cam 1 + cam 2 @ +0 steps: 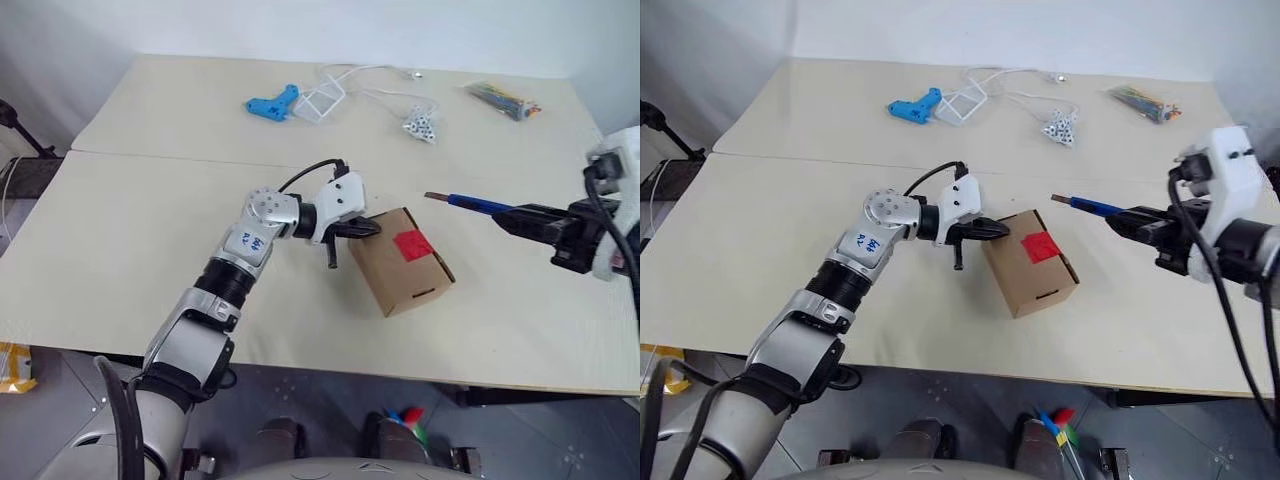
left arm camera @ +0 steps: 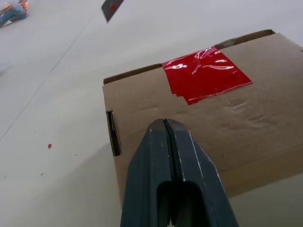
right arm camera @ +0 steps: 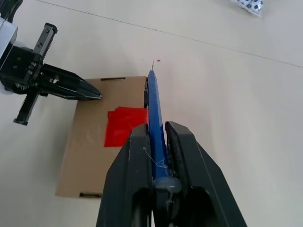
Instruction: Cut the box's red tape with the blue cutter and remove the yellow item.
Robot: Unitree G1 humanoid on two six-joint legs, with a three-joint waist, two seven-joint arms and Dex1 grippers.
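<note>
The brown cardboard box (image 1: pixel 400 272) stands mid-table with its flaps closed and a slot in one side. The red tape (image 1: pixel 412 243) is a square patch on its top face. My left gripper (image 1: pixel 375 228) is shut with nothing in it. Its tips lie over the box's top at the left edge, short of the tape (image 2: pixel 206 73). My right gripper (image 1: pixel 522 218) hovers to the right of the box, shut on the blue cutter (image 1: pixel 475 204). The cutter (image 3: pixel 154 106) points toward the tape, its tip just past the box's far right corner. The yellow item is on the floor at the near left.
At the table's far side lie a light blue pistol-shaped tool (image 1: pixel 272 104), a white cable with a wire frame (image 1: pixel 335 90), a small bag of white bits (image 1: pixel 421 124) and a bag of coloured pieces (image 1: pixel 503 100). A seam crosses the tabletop (image 1: pixel 150 230) behind the box.
</note>
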